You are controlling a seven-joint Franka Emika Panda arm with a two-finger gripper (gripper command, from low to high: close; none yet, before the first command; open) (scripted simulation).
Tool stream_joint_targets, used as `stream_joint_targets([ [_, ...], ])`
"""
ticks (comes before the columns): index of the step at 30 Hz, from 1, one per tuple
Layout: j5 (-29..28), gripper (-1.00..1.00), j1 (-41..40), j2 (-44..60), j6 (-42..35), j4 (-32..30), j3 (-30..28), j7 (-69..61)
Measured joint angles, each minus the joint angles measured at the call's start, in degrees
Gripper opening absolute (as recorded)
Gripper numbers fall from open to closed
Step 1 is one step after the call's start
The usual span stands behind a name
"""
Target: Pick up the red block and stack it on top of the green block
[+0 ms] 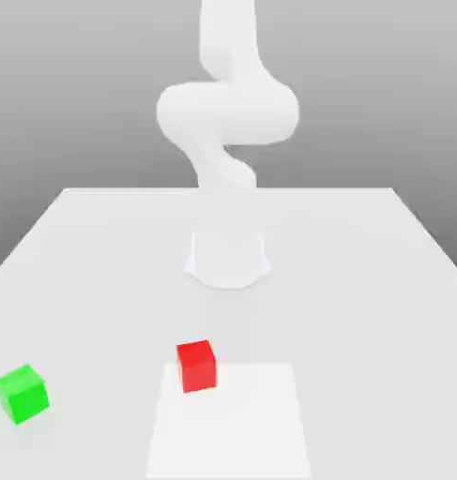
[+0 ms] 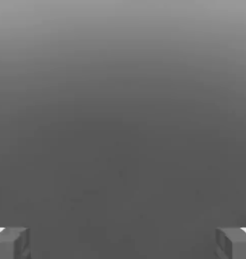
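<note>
Exterior view: the red block (image 1: 196,366) sits flat on the white table (image 1: 363,281), close to the table's near edge and a little toward the exterior view's left of its middle line, one corner turned slightly toward the camera. Its right lower side rests at the corner of a paler rectangular patch (image 1: 236,422) that runs along the table's near edge. The green block (image 1: 22,393) lies well apart from it, near the table's near corner on the exterior view's left, also turned at a slight angle and resting on one face. Neither cube touches the other or the robot.

Behind the red block, toward the middle of the table, stands the round white base (image 1: 228,258) of the Franka Panda arm (image 1: 228,108), whose pale links rise from it, bend and climb out past the top of the frame against a grey backdrop.

In the hand view, the gripper (image 2: 123,243) has its two grey fingertips (image 2: 11,243) standing far apart at opposite sides of the picture, jaws spread wide with nothing between them, only a plain dark grey field beyond.
</note>
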Motion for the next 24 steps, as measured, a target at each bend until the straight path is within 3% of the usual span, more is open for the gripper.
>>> stream_joint_targets([
  [17, -2.34, 0.00, 1.12, 33.97, 25.80, -29.96, -8.61, -19.03],
  [23, 5.68, 0.00, -1.75, 49.73, 38.52, -30.18, -4.05, -26.40],
  [24, 6.63, -1.00, -2.94, 51.82, 40.31, -29.90, -2.62, -27.08],
])
